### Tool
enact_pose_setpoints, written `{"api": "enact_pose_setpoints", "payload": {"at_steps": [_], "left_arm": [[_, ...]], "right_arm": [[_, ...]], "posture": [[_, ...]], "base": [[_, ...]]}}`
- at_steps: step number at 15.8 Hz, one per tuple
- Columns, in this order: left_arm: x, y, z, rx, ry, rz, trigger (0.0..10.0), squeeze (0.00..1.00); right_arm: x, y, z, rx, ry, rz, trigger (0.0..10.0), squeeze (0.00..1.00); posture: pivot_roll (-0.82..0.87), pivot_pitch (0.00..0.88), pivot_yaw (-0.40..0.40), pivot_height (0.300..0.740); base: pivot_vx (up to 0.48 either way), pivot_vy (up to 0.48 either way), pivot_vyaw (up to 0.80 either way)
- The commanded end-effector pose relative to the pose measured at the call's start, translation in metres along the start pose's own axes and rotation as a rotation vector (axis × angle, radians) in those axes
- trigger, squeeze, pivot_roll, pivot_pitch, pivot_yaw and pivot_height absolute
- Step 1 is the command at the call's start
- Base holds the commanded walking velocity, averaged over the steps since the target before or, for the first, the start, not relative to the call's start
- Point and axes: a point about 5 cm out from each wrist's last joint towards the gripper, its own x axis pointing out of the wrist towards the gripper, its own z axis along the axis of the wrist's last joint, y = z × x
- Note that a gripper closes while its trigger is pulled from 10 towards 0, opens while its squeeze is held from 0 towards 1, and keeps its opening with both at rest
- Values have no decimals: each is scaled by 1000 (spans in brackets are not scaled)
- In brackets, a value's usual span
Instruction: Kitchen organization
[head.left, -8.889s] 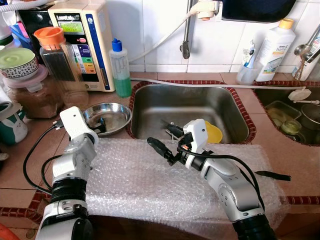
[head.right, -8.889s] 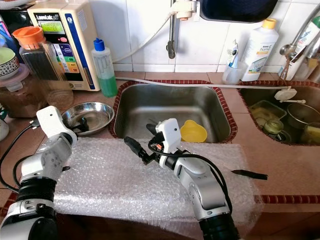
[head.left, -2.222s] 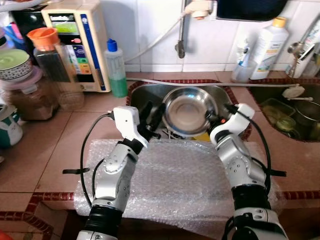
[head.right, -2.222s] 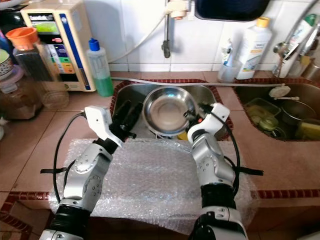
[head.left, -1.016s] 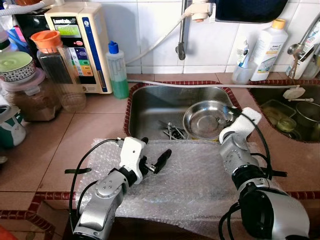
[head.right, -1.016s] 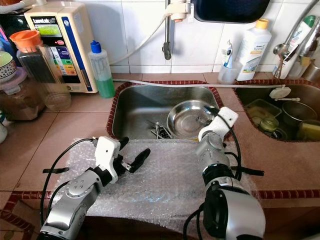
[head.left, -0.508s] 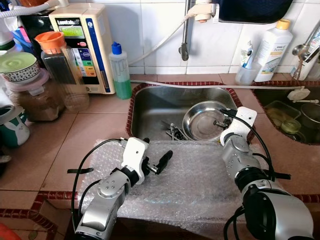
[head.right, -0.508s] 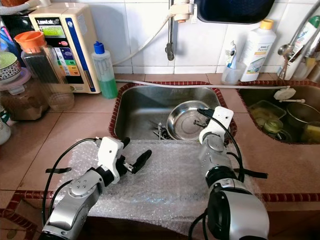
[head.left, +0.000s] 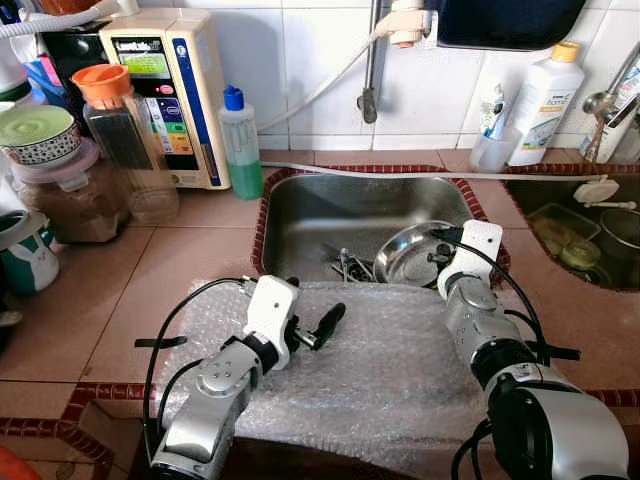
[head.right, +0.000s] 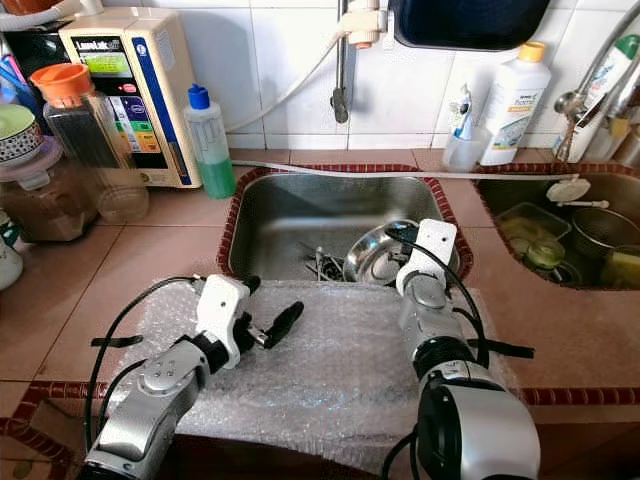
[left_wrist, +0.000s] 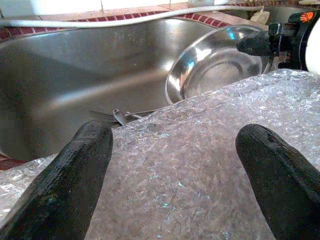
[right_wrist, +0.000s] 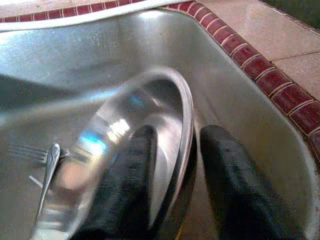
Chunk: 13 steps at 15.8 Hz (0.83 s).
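A steel bowl (head.left: 408, 262) leans tilted in the sink (head.left: 320, 215), its rim against the near wall, beside some forks (head.left: 350, 266). My right gripper (head.left: 438, 246) reaches over the sink's right front corner. In the right wrist view its fingers (right_wrist: 227, 195) straddle the blurred rim of the bowl (right_wrist: 125, 150), one inside and one outside with a gap, so it stands open. My left gripper (head.left: 312, 308) hovers open just above the bubble wrap (head.left: 380, 365), nothing between its fingers (left_wrist: 82, 185).
Along the back left of the counter stand a water purifier (head.left: 165, 90), a green bottle (head.left: 240, 140) and jars (head.left: 120, 130). A tap spout (head.left: 368, 100) hangs over the sink. Farther right are a white bottle (head.left: 545, 90) and a second basin (head.left: 590, 235) with dishes.
The bowl has moved from the counter into the sink and now leans against the near wall. My right gripper has moved lower and to the right. The left arm has moved to the right.
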Motion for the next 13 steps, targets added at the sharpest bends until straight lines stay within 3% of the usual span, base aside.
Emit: {"api": "enact_pose_setpoints", "payload": {"at_steps": [1,7,13], "left_arm": [[-1,-1,-9,3,58,-10,10000,1000],[8,5,11,-16,-18,27,10000,1000],[10,3,16,-21,-33,17,10000,1000]], "right_arm": [[-9,-8,-40,-1,164,-17,10000,1000],[-11,-3,-44,55,149,29,10000,1000],[-11,0,-38,86,85,75,10000,1000]], "posture": [[52,7,47,740],[43,10,48,740],[30,9,50,740]], "base": [[0,0,0],[0,0,0],[0,0,0]]}}
